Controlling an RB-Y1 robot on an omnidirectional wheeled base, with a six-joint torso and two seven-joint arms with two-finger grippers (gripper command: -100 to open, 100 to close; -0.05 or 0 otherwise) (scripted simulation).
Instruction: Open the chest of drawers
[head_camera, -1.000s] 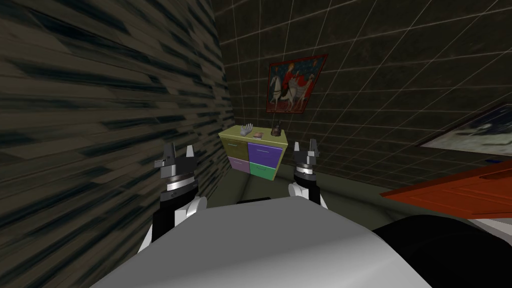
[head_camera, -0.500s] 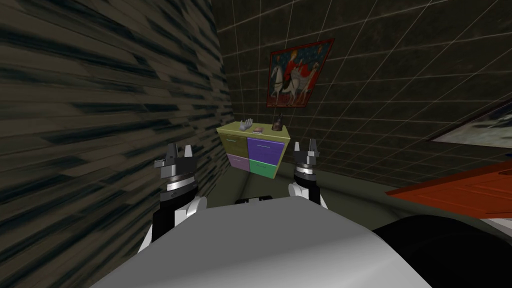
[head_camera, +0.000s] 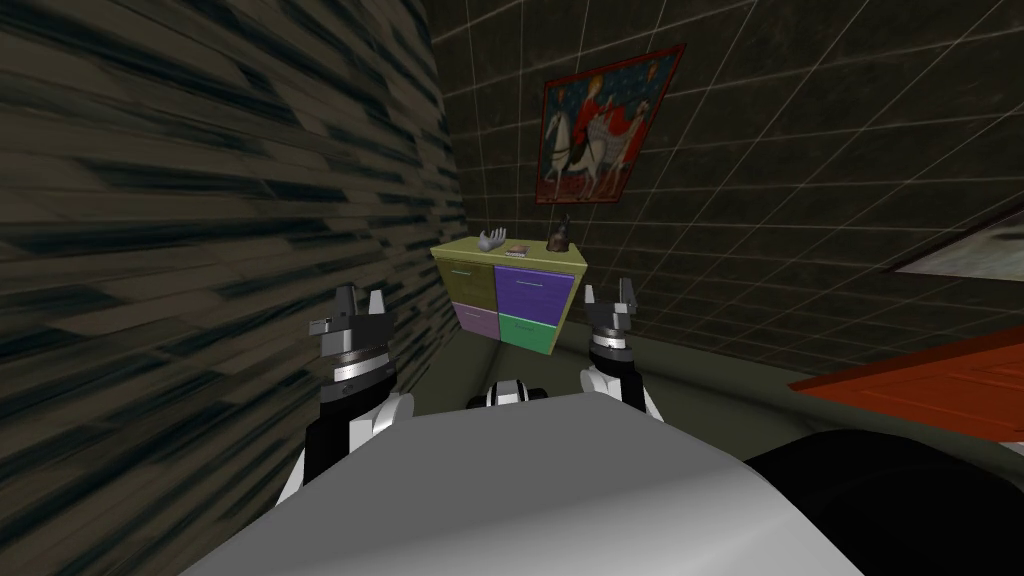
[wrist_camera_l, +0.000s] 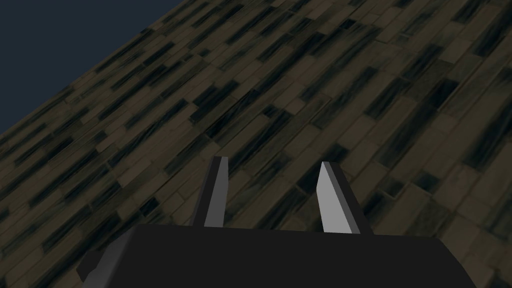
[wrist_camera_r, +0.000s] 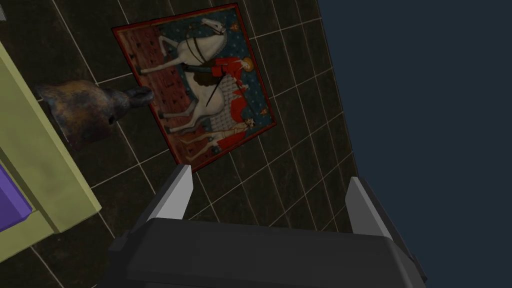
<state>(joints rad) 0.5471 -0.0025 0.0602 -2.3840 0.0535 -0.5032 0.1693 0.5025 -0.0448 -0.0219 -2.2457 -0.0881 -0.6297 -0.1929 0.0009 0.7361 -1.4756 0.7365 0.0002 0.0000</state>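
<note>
dark tiled wall (head_camera: 760, 150) behind a boxy yellow-green chest of drawers (head_camera: 520, 300).

One yellow-green chest of drawers (head_camera: 470, 249) with four coloured drawer fronts (head_camera: 535, 290), three top items: one white hand-shaped figure (head_camera: 489, 240), one flat book-like slab (head_camera: 517, 249), one dark brown bell-shaped piece (head_camera: 558, 238); one framed horse-and-rider painting (head_camera: 600, 125).

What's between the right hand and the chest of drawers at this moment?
Only bare dark floor lies between the right hand and the chest of drawers, which stands some way ahead against the wall. The head view shows this.
</note>
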